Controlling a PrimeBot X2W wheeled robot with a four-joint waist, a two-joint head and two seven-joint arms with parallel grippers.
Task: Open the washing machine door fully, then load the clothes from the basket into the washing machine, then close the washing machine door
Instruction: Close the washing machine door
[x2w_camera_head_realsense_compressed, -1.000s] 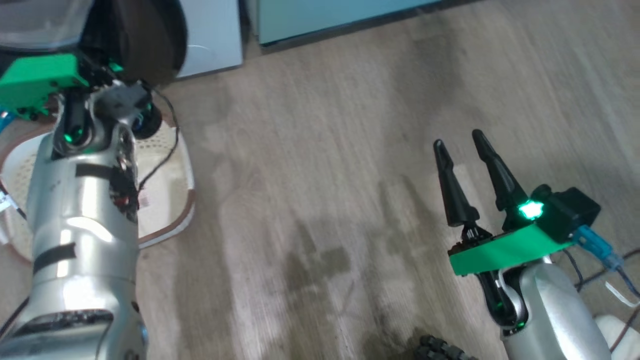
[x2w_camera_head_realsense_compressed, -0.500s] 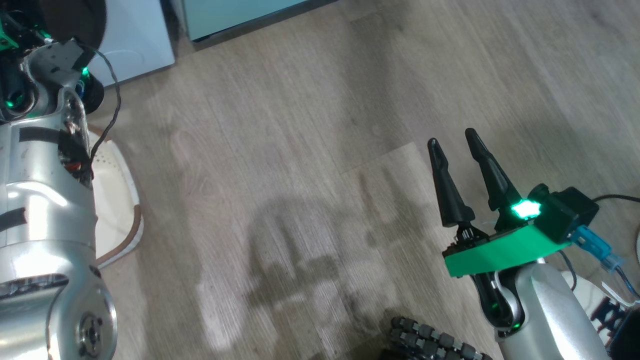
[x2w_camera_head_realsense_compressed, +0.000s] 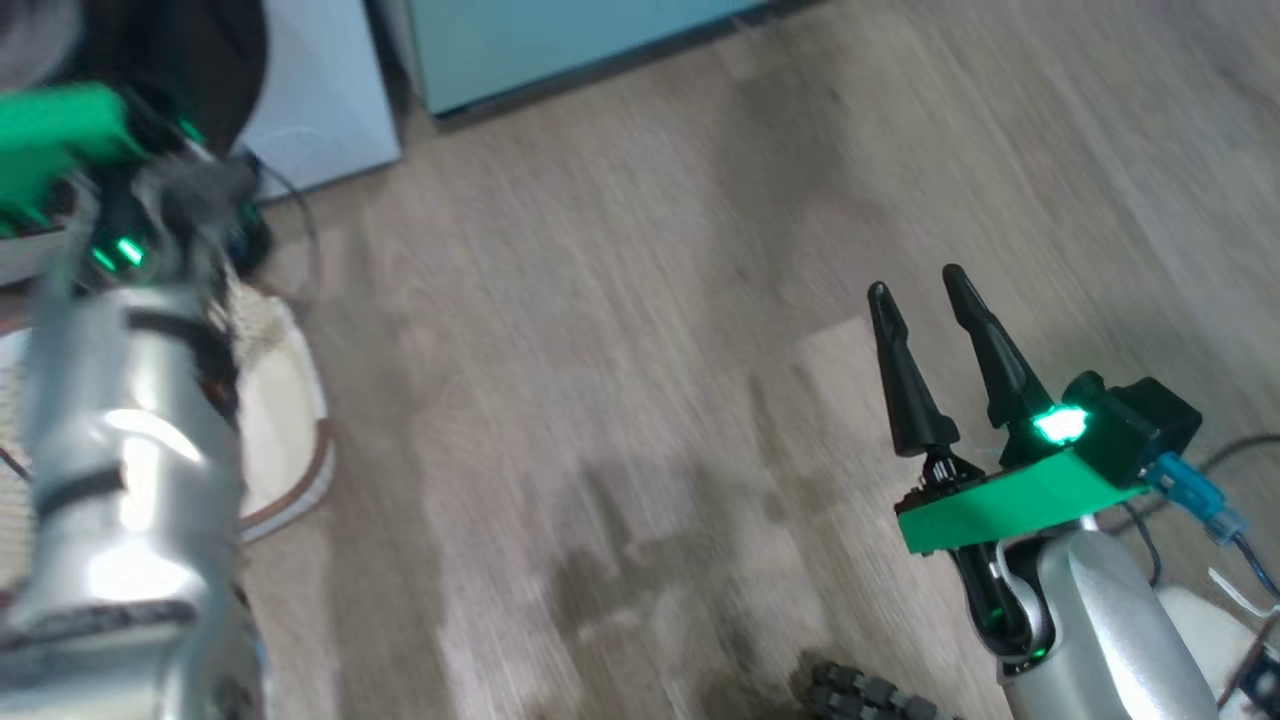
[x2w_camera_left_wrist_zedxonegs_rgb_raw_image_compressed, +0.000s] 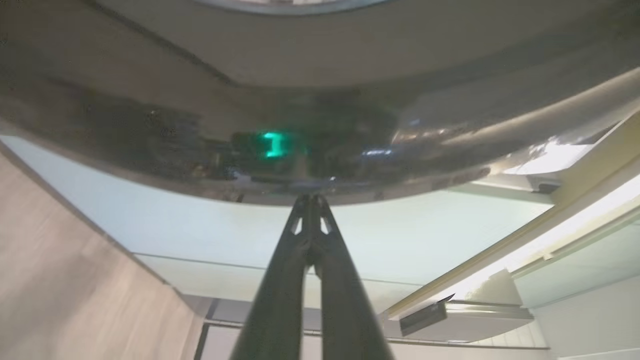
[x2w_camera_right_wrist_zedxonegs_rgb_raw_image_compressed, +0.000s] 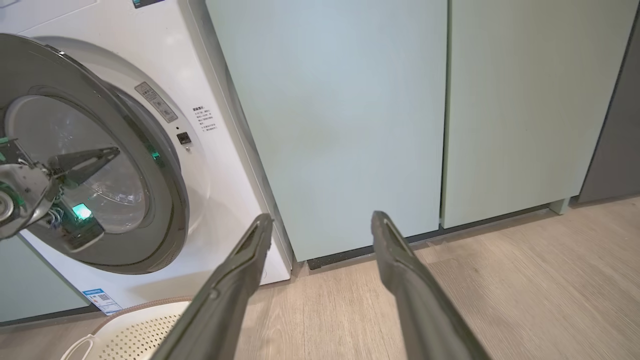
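Left wrist view: gripper (x2w_camera_left_wrist_zedxonegs_rgb_raw_image_compressed: 311, 199) at door (x2w_camera_left_wrist_zedxonegs_rgb_raw_image_compressed: 150, 130) rim.

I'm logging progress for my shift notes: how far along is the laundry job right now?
Loading looks done: the basket shows its bare bottom where visible. In hand: the shut left gripper has its tips against the ajar washing machine door. Left: shutting it fully. The right gripper hangs open, idle.

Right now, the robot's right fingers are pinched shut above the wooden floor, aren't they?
No, the right fingers are spread apart, not pinched shut; the right wrist view shows the gap between them. They are above the wooden floor.
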